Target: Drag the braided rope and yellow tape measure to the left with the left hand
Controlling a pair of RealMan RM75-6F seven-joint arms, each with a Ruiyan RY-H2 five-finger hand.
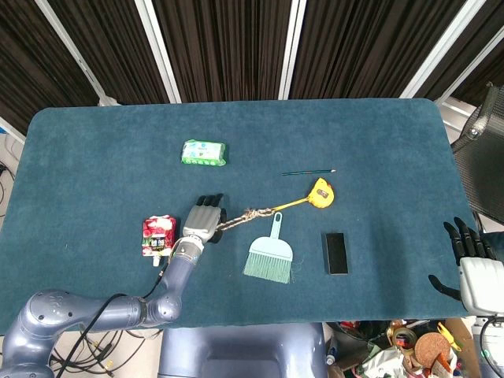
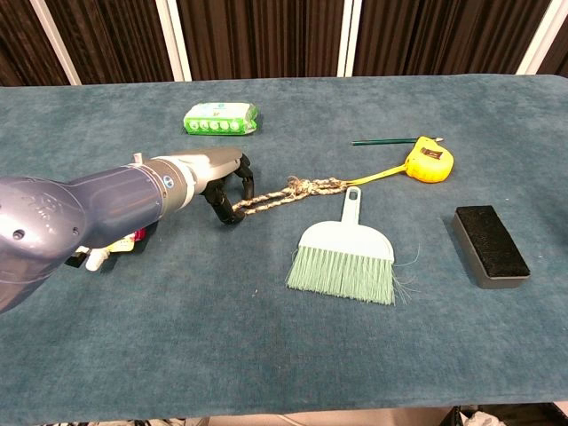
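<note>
A: Log entry, largest item first. The worktop (image 1: pixel 94 150) is covered in teal felt, so a dragged item should slide, not roll.

B: Landmark?

A: The dustpan brush (image 2: pixel 346 257). All positions are given from it. The left robot hand (image 1: pixel 205 218) sits to its left, palm down, fingers curled over the near end of the rope (image 2: pixel 288 193). In the chest view the fingertips (image 2: pixel 232 213) hook down around that loose end. I read it as gripping the rope, though the view does not show how firmly.

B: Why there?

A: My judgement: the rope's left end is the one nearest the pull direction, so the load trails behind the hand.

B: The right robot hand (image 1: pixel 468 256)?

A: Far right of the brush, over the worktop's right edge, fingers spread, holding nothing. The task assigns it no work.

B: Where is the task item?

A: The rope runs from the hand, past the top of the brush handle, up and right. A yellow strip continues from its knotted end to the tape measure (image 2: pixel 429 160), above and right of the brush. They appear joined, so one pull should move both.

B: Risks?

A: The rope passes just beside the brush handle and may snag it. A black block (image 2: pixel 490 245) lies right of the brush, a pencil (image 2: pixel 383 141) above it, a green packet (image 2: pixel 220 117) up and left, and a red pouch (image 1: pixel 158 235) left of the hand.
</note>
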